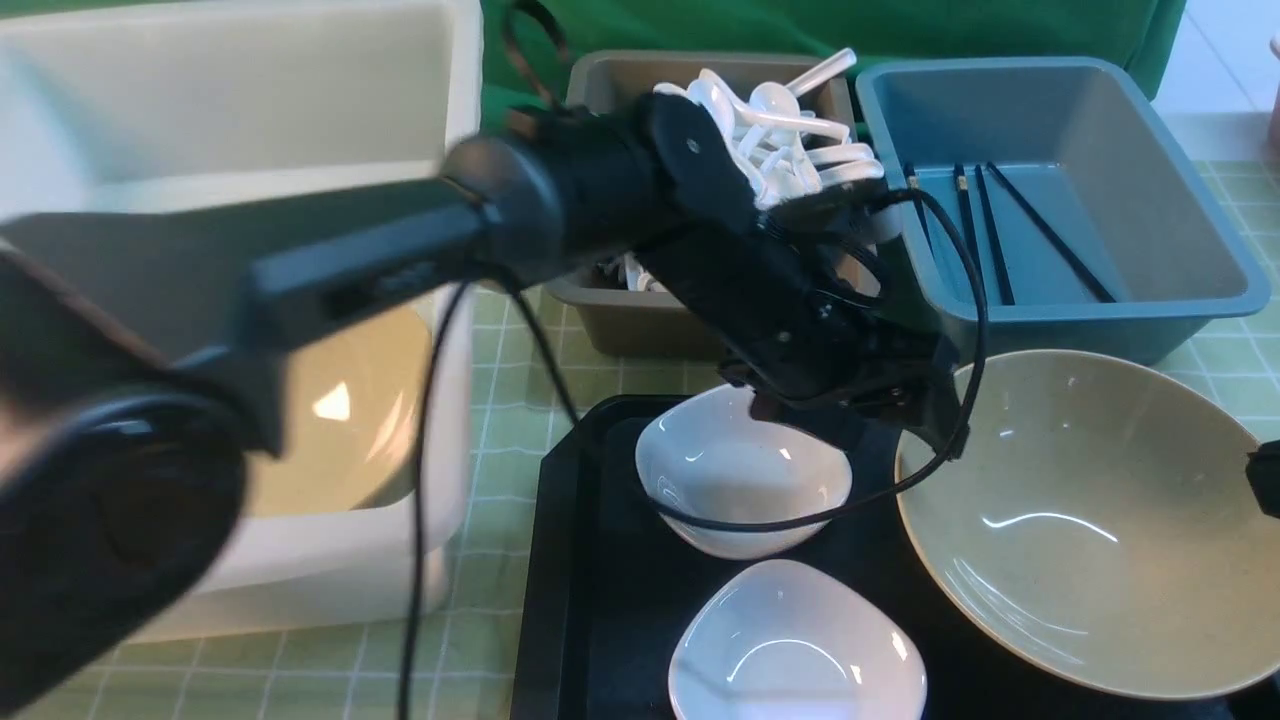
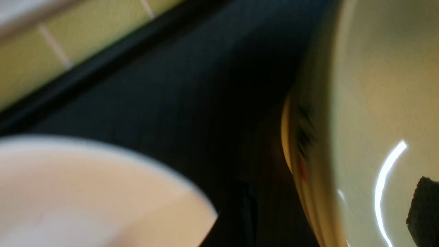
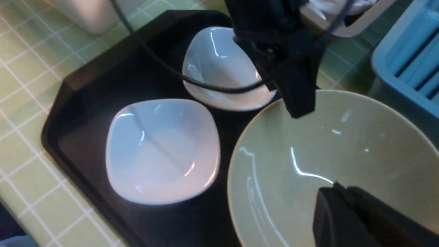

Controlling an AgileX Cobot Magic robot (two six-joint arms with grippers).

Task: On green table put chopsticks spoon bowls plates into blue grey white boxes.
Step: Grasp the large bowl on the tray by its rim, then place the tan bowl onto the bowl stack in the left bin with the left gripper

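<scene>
A large pale green bowl (image 1: 1080, 520) sits on the black tray (image 1: 590, 560) beside two small white bowls (image 1: 740, 470) (image 1: 795, 650). My left gripper (image 1: 900, 400) is open at the green bowl's far left rim. In the left wrist view the rim (image 2: 319, 154) runs between its spread fingers, with one fingertip (image 2: 423, 209) inside the bowl. My right gripper (image 3: 334, 187) is shut and empty above the green bowl (image 3: 325, 147). It just shows at the front view's right edge (image 1: 1265, 480). White spoons (image 1: 790, 130) fill the grey box (image 1: 620, 320). Black chopsticks (image 1: 990, 235) lie in the blue box (image 1: 1100, 320).
The white box (image 1: 330, 560) stands at the left with a beige bowl (image 1: 340, 410) inside. My left arm and its cable (image 1: 420, 480) cross in front of it and over the tray. Green checked table (image 1: 500, 440) shows between the boxes and the tray.
</scene>
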